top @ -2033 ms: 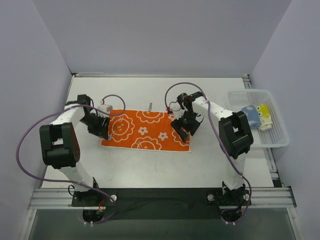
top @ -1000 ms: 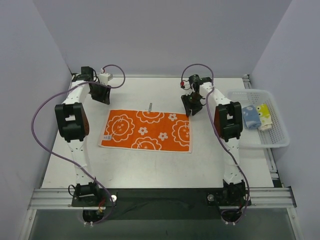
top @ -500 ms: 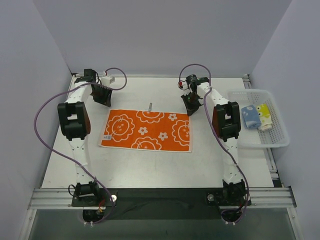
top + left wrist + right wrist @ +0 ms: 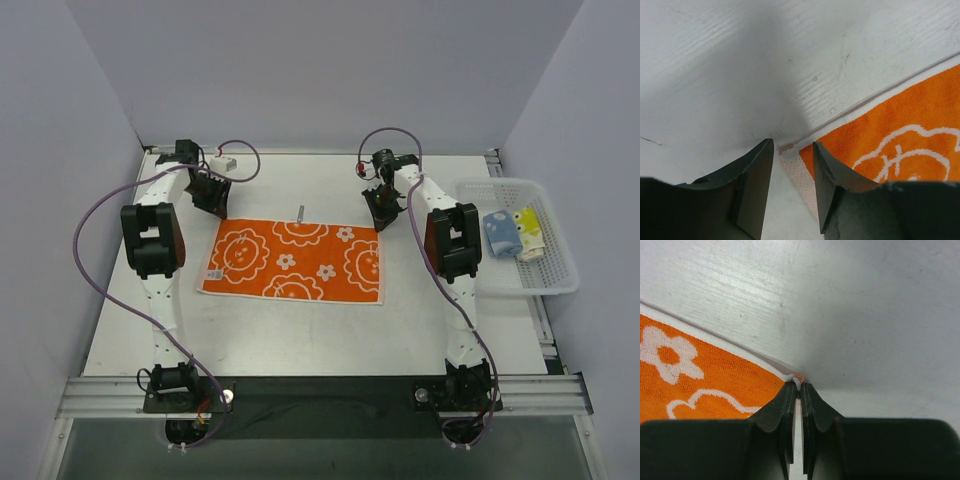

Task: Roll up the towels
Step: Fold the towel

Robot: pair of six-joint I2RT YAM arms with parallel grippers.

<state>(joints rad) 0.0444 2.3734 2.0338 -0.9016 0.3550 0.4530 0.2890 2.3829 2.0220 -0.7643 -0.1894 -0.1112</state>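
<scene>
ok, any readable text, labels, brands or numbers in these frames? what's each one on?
No text is legible in any view.
Small tag at the near left corner of the orange towel: too small to read.
In the basket, blue towel and yellow towel: no readable print.

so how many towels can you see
3: orange towel flat mid-table; blue towel and yellow towel in the basket at the right. More may be hidden there.
</scene>
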